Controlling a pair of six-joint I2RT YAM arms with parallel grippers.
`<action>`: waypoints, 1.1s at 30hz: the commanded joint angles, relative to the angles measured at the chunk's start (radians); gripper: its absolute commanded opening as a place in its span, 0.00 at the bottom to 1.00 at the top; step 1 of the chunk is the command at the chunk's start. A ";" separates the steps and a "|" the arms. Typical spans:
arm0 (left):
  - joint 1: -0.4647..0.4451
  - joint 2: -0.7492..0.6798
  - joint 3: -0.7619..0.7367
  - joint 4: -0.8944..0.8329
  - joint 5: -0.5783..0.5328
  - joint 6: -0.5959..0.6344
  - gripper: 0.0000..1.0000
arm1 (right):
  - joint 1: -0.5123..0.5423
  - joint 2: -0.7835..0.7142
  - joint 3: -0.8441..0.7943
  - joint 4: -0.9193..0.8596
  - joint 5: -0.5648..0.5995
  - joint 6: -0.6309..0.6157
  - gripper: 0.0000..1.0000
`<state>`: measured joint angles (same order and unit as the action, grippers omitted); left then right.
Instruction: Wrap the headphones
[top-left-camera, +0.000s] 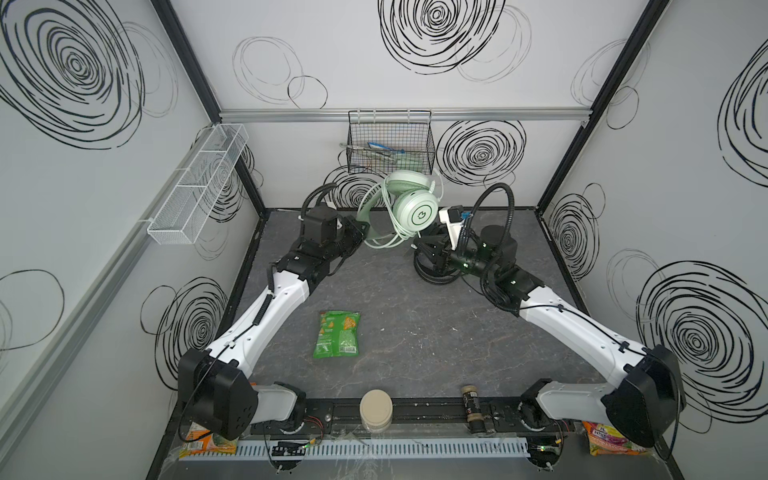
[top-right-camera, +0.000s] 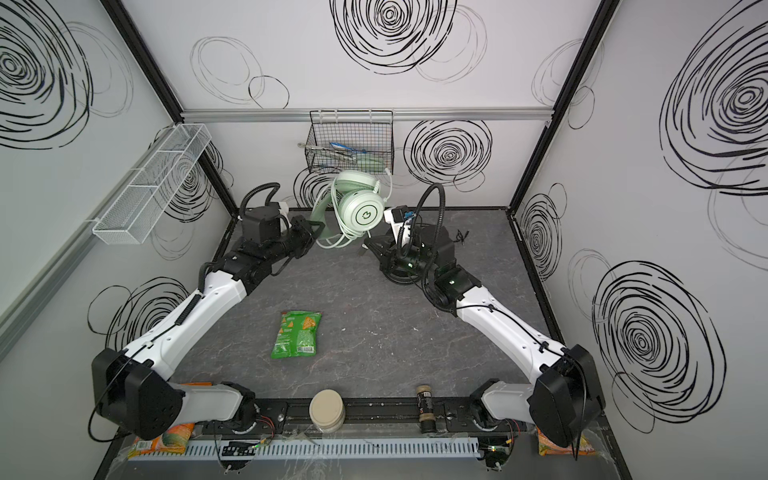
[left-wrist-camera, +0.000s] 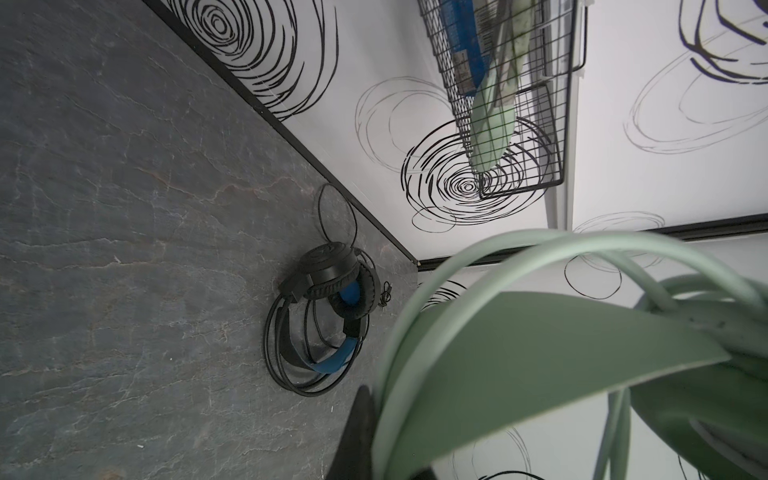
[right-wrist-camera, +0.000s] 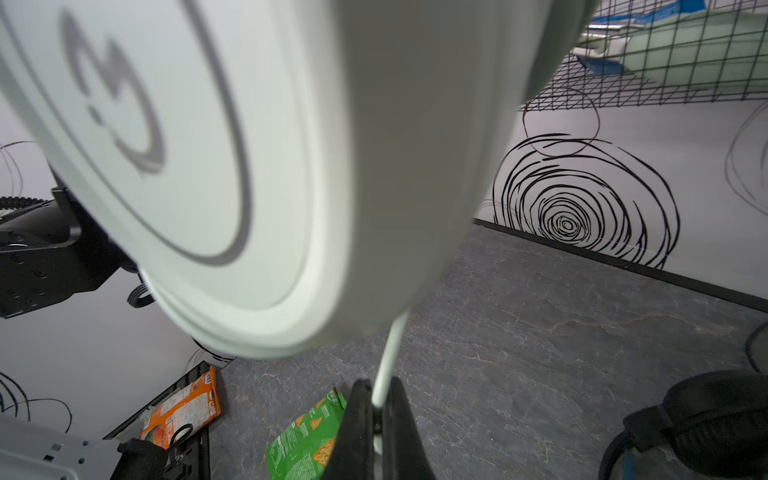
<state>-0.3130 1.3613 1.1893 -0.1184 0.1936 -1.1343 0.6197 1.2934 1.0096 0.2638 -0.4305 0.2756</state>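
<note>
Upper centre in both top views, lifted off the table (top-left-camera: 395, 316) between the two arms, hangs the mint-green headset (top-left-camera: 415, 208). It looks light, with hard, smooth earcup shells that would probably slide out of a pinch, so the springy headband (left-wrist-camera: 540, 345) is likely the safest hold. The pale cable (right-wrist-camera: 388, 361) is limp and will sag into loose loops unless kept taut. It is best gripped near its free end. The headset is pale mint, and the round earcup facing the camera carries a dark ring and logo. Several turns of cable drape around the cups and band and hang below them. The left gripper (top-left-camera: 362, 233) is pressed together on the headband, low and left of the cups. At the bottom centre of the right wrist view, the right gripper (right-wrist-camera: 378, 415) pinches the cable between closed jaws. Right of centre in the top views, partly under the right arm, the black headset (left-wrist-camera: 328, 307) lies on the table with blue band lining and its cable coiled around it. A black wire basket (top-left-camera: 390, 143) hangs on the wall above, and a green snack bag (top-left-camera: 336, 334) lies lower centre.
</note>
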 joint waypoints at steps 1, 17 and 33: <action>0.033 0.001 0.024 0.222 -0.141 -0.145 0.00 | 0.025 0.001 0.026 -0.033 -0.053 -0.031 0.05; -0.026 0.053 0.050 0.154 -0.303 0.033 0.00 | 0.036 0.001 0.039 -0.017 -0.149 0.070 0.06; -0.063 0.114 0.020 0.307 -0.217 -0.106 0.00 | -0.092 -0.026 -0.017 0.180 -0.249 0.356 0.05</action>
<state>-0.3988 1.4677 1.1999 -0.0135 0.0696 -1.1267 0.5198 1.3056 0.9901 0.3782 -0.5846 0.6064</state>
